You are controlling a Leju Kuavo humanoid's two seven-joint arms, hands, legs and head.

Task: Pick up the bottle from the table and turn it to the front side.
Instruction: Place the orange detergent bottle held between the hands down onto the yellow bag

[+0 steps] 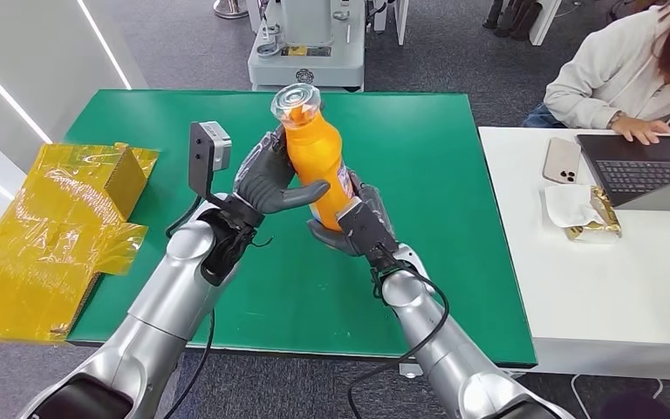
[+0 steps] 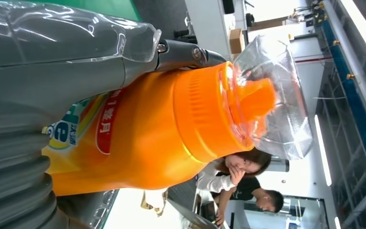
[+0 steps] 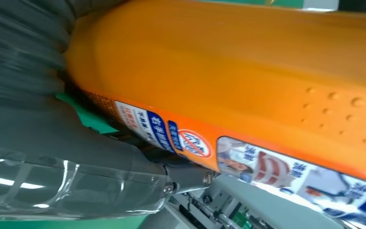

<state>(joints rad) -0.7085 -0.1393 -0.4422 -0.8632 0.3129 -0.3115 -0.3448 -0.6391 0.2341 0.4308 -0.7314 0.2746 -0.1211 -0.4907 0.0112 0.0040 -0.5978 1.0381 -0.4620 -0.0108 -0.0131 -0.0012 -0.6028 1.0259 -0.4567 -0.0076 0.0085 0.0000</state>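
Note:
An orange bottle [image 1: 317,157] with a clear cap over its spout is lifted above the green table [image 1: 454,262], tilted with its top away from me. My left hand [image 1: 269,179] grips its upper body from the left, thumb across the front. My right hand [image 1: 356,225] holds its lower end from below and the right. In the left wrist view the bottle [image 2: 162,129] shows its orange neck and clear cap beside the grey thumb [image 2: 52,81]. In the right wrist view the bottle [image 3: 228,71] shows its printed label edge above the hand [image 3: 71,157].
A yellow-wrapped box [image 1: 61,236] lies at the table's left edge. A white desk [image 1: 611,297] stands to the right with a phone, a laptop and a person [image 1: 628,70] seated at it. A grey machine [image 1: 310,44] stands behind the table.

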